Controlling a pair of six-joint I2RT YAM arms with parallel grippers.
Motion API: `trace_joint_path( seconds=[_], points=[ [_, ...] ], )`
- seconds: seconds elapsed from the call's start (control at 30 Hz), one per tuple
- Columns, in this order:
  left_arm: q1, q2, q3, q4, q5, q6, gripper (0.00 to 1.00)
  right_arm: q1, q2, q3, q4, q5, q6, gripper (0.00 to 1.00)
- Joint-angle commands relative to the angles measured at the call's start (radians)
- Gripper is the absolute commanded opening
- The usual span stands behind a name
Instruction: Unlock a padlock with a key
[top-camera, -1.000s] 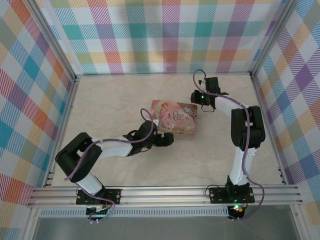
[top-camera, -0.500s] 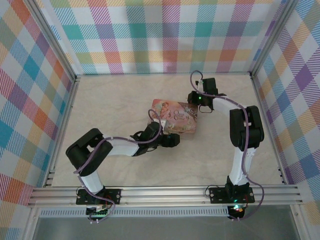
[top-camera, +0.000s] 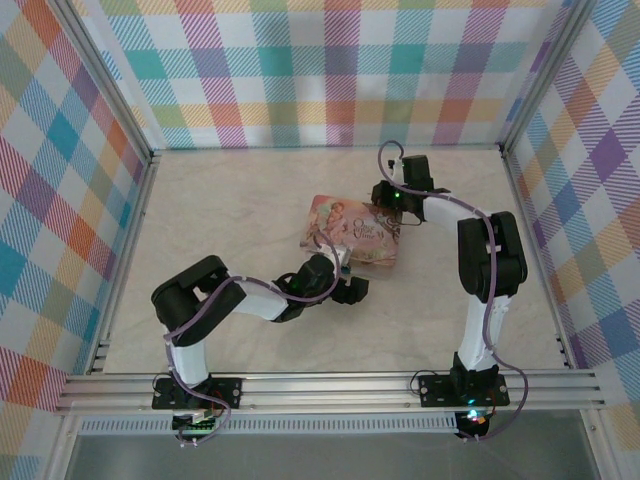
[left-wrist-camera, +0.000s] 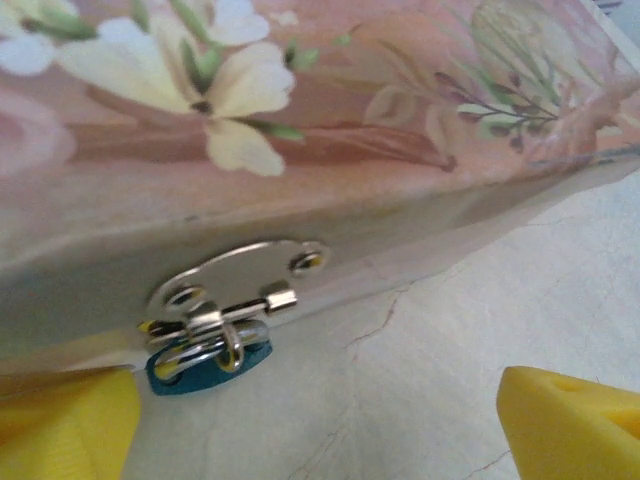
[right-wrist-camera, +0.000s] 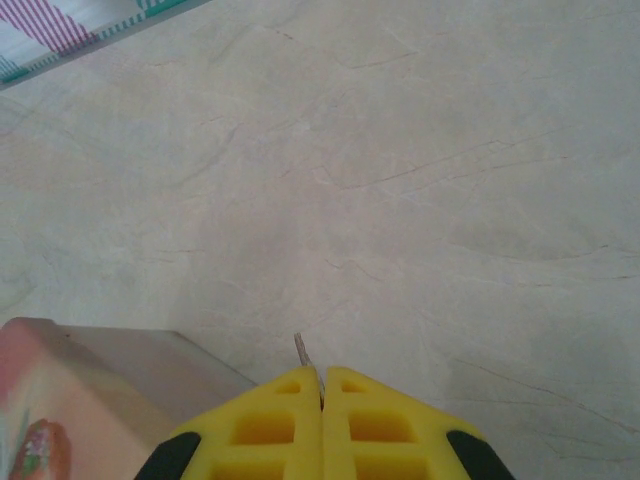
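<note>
The padlock (left-wrist-camera: 205, 364) has a small blue body, and its thin metal shackle runs through the silver hasp (left-wrist-camera: 235, 290) on the front wall of the pink flowered tin (left-wrist-camera: 300, 110) (top-camera: 357, 231). It rests on the tabletop. My left gripper (left-wrist-camera: 318, 405) (top-camera: 349, 291) is open just in front of it; the padlock lies close to the left finger (left-wrist-camera: 70, 425), with wide room to the right finger (left-wrist-camera: 575, 425). My right gripper (right-wrist-camera: 321, 375) (top-camera: 386, 196) hovers by the tin's far right corner, shut on the key (right-wrist-camera: 303, 350), whose thin metal tip pokes out of the pads.
A pale marble-patterned tabletop (top-camera: 220, 210) lies inside a metal frame with plaid walls. The tin's corner (right-wrist-camera: 70, 390) sits at the lower left of the right wrist view. Open table surface stretches left of, behind and right of the tin.
My left arm has swung rightward along the tin's front, bringing its gripper before the hasp. The tin has shifted and turned slightly. The right gripper has edged a little left, still holding the key.
</note>
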Motion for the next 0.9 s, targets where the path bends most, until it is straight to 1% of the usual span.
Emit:
trace_joint_path(
  seconds=[0.0, 0.17, 0.23, 0.33, 0.37, 0.4, 0.63, 0.87],
  points=[
    [-0.013, 0.009, 0.008, 0.158, 0.079, 0.089, 0.9, 0.014, 0.029, -0.02, -0.042, -0.035, 0.012, 0.0],
    [-0.011, 0.006, 0.022, 0.154, 0.134, 0.087, 0.87, 0.015, 0.031, -0.016, -0.043, -0.036, 0.011, 0.0],
    [-0.001, 0.007, 0.023, 0.156, 0.166, 0.071, 0.81, 0.016, 0.032, -0.015, -0.041, -0.04, 0.013, 0.0],
    [0.022, 0.014, 0.021, 0.173, 0.231, 0.03, 0.78, 0.016, 0.033, -0.015, -0.041, -0.04, 0.015, 0.0],
    [0.028, 0.015, 0.024, 0.177, 0.247, 0.022, 0.74, 0.017, 0.032, -0.015, -0.041, -0.04, 0.015, 0.0],
    [0.036, 0.019, 0.023, 0.184, 0.268, 0.009, 0.73, 0.016, 0.033, -0.015, -0.04, -0.04, 0.014, 0.0],
    [0.063, 0.037, 0.035, 0.211, 0.319, -0.048, 0.73, 0.017, 0.026, -0.02, -0.041, -0.038, 0.013, 0.0],
    [0.064, 0.083, 0.07, 0.203, 0.346, -0.086, 0.75, 0.017, 0.017, -0.022, -0.039, -0.041, 0.016, 0.0]
  ],
)
